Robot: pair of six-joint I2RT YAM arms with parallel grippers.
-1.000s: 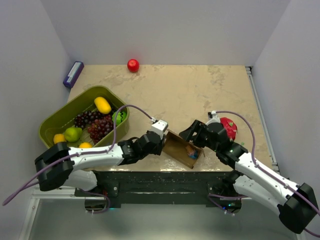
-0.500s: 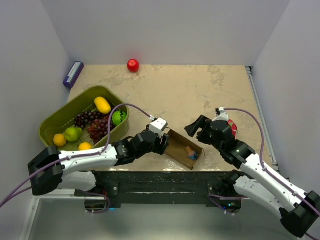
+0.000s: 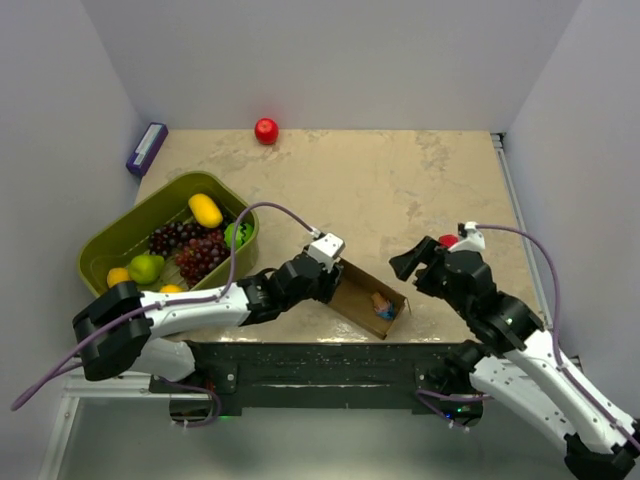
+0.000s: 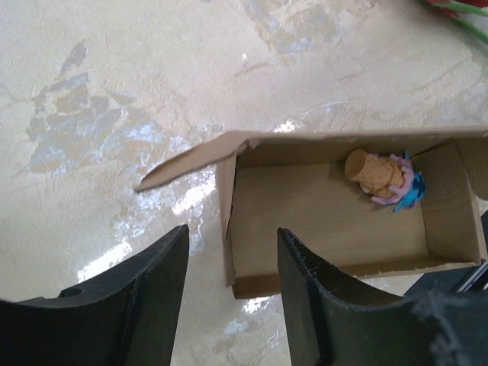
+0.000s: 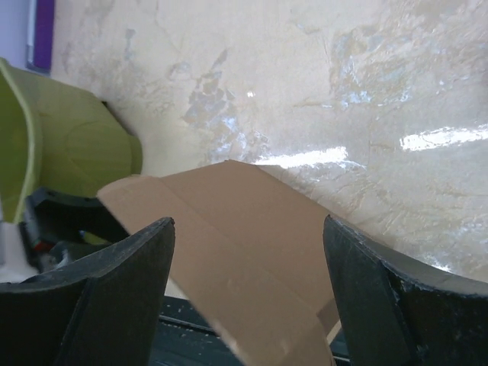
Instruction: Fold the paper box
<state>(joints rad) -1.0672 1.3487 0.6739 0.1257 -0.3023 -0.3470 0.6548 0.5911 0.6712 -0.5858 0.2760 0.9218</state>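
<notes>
Overhead view, close wrists, shared paper box [image 3: 366, 293]

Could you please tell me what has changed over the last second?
The right gripper has drawn back rightward from the paper box, jaws open. The left gripper has opened at the box's left end, holding nothing. The box, the toy inside it, the green basket and the red ball stayed put.

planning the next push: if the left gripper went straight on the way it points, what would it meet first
Most likely the paper box: the left gripper, open, points at its near end wall. Depth is unclear, so it could touch the table just before.
</notes>
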